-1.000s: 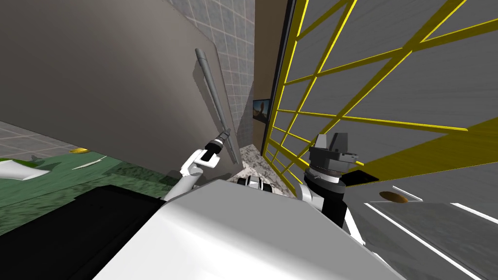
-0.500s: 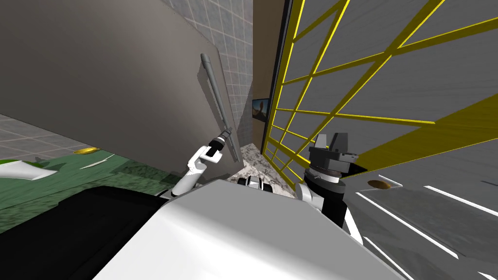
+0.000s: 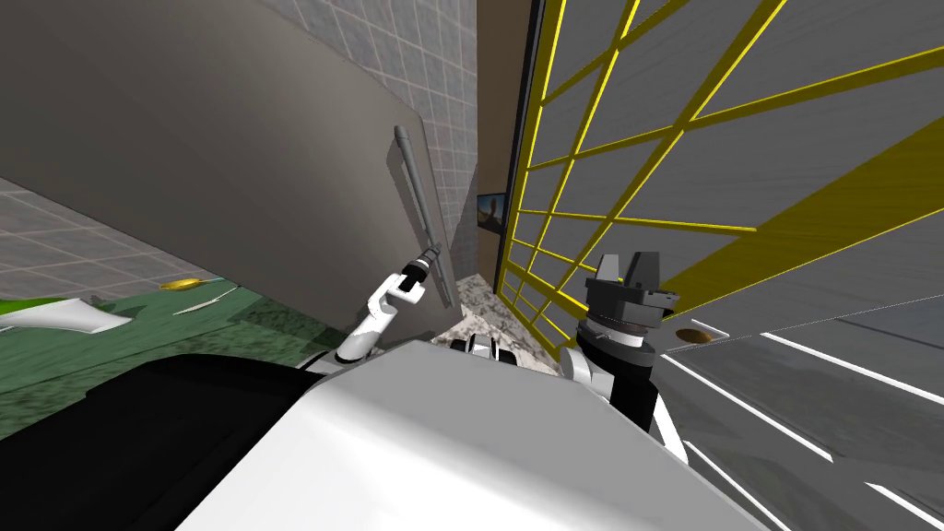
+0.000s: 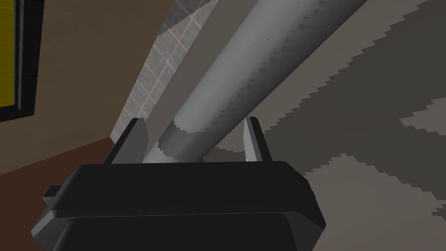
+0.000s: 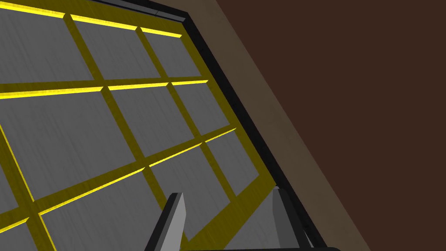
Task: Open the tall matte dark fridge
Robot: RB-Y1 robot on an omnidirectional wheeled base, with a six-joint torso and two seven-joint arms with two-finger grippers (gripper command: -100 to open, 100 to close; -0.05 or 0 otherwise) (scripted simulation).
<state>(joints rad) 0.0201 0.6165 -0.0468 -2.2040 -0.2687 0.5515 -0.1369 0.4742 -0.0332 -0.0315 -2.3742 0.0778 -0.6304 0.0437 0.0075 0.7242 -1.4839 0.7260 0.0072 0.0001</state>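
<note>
Left gripper (image 4: 193,120) — fingers open on either side of the grey bar handle (image 4: 244,69), low on its length.
Handle: fixed near the free edge of the tall dark-grey fridge door (image 3: 230,166), which stands to my left.
Change over the last second: my whole head view has swung, my own move, and more tiled wall (image 3: 442,111) shows past the door's edge. I judge the door is coming open.
Right gripper (image 3: 629,267): fingers apart, empty, near the yellow-barred panel (image 3: 645,184).
Room: only a narrow lane between door edge and panel — little space for the swing.
</note>
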